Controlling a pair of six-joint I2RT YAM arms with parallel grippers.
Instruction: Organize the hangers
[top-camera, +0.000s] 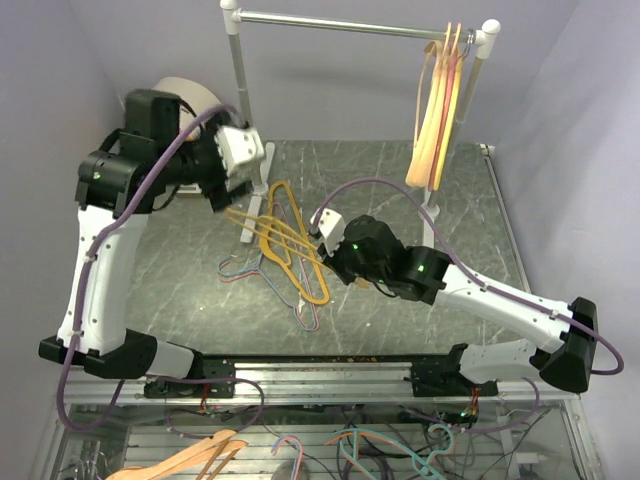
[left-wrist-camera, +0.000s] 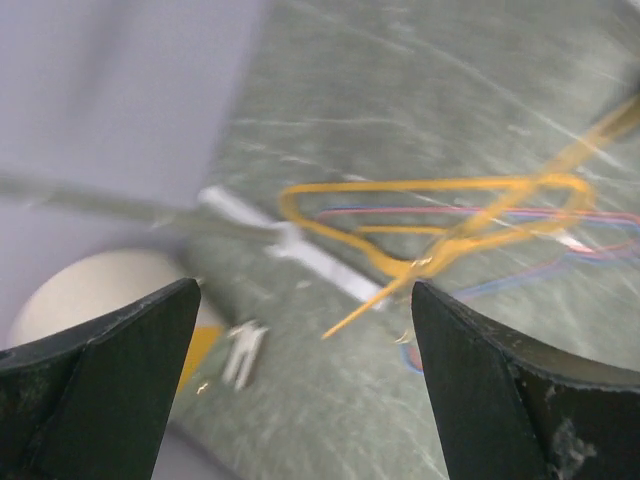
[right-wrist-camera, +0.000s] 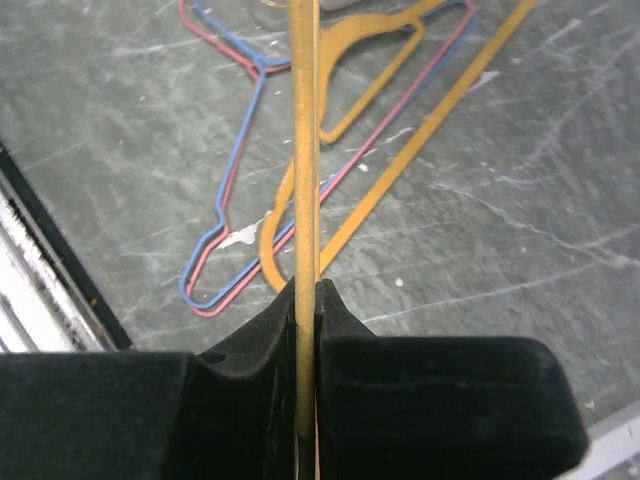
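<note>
Right gripper (right-wrist-camera: 308, 300): clamped on a yellow hanger (right-wrist-camera: 305, 150), in front of the clothes rail (top-camera: 350, 22). Left gripper (left-wrist-camera: 303, 290): spread wide, empty, near the rail's left post. On the worktop (top-camera: 180, 250) below the rail: one more yellow hanger lying over red and blue wire hangers (right-wrist-camera: 243, 150). Hung at the rail's right end: peach hangers (top-camera: 435, 120).

Pale lilac walls (top-camera: 60, 60) enclose a grey marbled tabletop (top-camera: 170, 270) (veined white), a clothes rail (top-camera: 340, 22) behind.
</note>
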